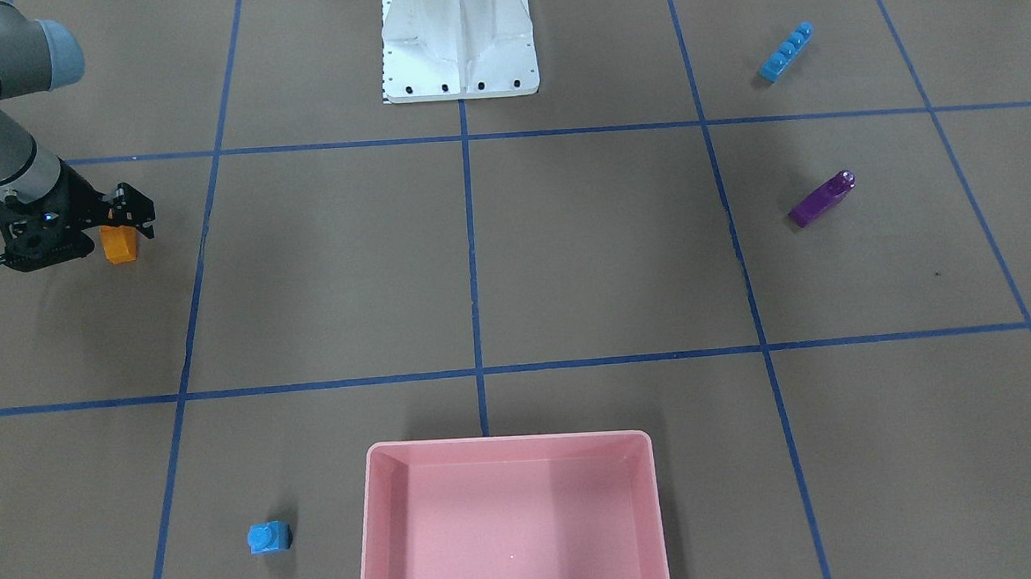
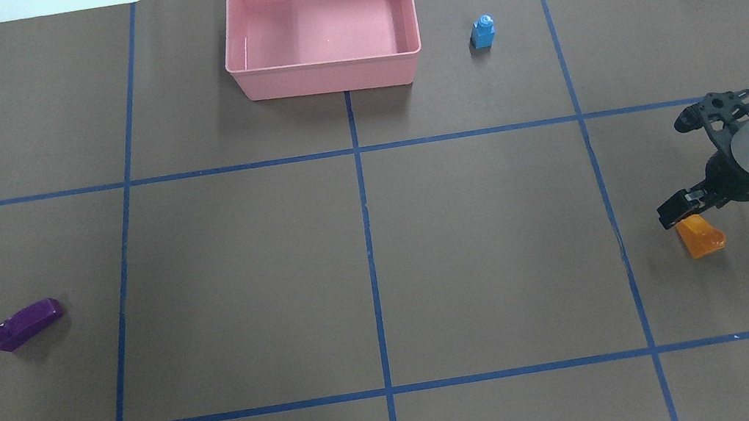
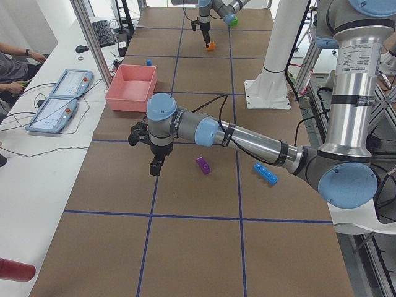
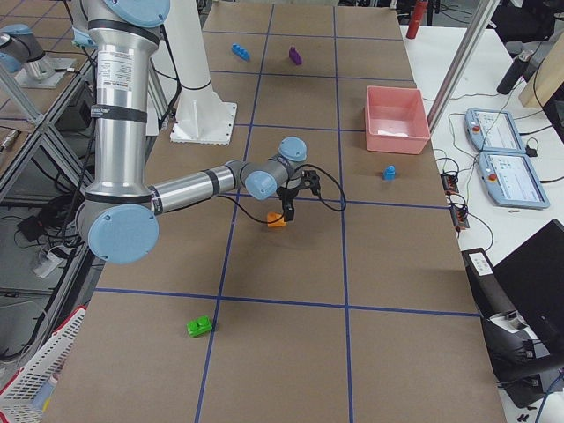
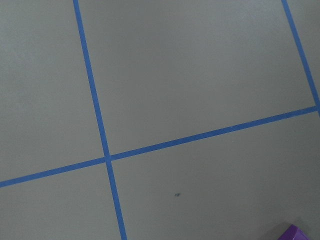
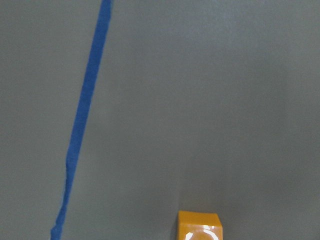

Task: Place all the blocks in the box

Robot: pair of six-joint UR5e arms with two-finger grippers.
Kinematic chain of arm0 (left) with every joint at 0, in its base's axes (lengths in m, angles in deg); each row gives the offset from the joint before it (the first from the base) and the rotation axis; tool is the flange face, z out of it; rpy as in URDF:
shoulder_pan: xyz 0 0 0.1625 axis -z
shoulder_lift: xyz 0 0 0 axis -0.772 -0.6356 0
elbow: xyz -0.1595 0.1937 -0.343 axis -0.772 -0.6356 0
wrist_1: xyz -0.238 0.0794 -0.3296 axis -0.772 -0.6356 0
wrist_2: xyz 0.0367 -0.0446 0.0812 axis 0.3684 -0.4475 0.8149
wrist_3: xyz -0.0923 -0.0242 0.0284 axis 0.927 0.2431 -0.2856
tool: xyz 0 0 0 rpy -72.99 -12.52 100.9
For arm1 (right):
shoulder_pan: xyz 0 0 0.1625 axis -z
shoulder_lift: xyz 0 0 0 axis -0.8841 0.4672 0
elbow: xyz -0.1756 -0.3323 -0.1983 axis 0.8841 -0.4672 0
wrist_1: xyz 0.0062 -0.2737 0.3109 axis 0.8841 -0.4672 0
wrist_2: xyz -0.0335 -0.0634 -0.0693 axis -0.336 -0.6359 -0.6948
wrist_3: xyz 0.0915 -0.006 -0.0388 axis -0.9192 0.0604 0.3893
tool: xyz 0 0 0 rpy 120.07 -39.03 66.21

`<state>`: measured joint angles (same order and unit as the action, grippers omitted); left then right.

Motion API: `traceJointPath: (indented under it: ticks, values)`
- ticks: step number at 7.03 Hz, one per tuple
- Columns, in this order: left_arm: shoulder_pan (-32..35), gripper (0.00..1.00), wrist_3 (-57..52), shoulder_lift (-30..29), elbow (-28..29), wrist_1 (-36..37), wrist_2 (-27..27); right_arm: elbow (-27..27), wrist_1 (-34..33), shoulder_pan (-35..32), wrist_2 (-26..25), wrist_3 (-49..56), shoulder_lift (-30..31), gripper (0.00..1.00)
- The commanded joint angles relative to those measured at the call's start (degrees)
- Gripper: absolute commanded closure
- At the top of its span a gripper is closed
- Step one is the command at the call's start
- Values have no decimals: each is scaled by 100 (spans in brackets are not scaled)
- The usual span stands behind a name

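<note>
The orange block (image 1: 119, 244) stands on the brown table, also seen in the overhead view (image 2: 701, 237) and at the bottom edge of the right wrist view (image 6: 198, 226). My right gripper (image 1: 131, 220) hangs just above it and looks open. The empty pink box (image 1: 506, 442) has the small blue block (image 1: 269, 537) beside it. The long blue block (image 1: 786, 51) and purple block (image 1: 821, 198) lie on my left side. The green block (image 4: 200, 327) lies far out on my right side. My left gripper (image 3: 154, 168) hovers beside the purple block (image 3: 203, 165); I cannot tell its state.
The white robot base (image 1: 458, 37) stands at the table's middle near edge. Blue tape lines divide the table into squares. Two teach pendants (image 3: 62, 93) and an operator's arms lie on the white side bench beyond the box.
</note>
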<state>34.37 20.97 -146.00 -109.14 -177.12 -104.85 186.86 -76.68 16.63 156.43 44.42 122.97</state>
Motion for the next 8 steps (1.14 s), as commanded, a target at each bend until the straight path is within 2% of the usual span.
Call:
traceJointPath:
  ticks: [1, 2, 3, 4, 6, 8]
  values:
    - [0, 0, 0, 33, -4, -9, -1, -8, -35, 183, 79, -15, 152, 0]
    - [0, 0, 0, 42, -4, -9, -1, -8, -44, 236, 88, -16, 161, 6]
    - [0, 0, 0, 42, -4, -9, -10, -16, -53, 236, 192, -24, 222, 63]
    - [0, 0, 8, 42, -4, -9, -19, -8, -53, 228, 211, -33, 232, 100]
    - [-61, 0, 201, -19, -66, -27, -124, 106, -44, -8, 561, -24, 267, 100]
    - [-375, 0, 219, -19, -118, -105, -431, 456, -44, -499, 606, 11, 442, 100]
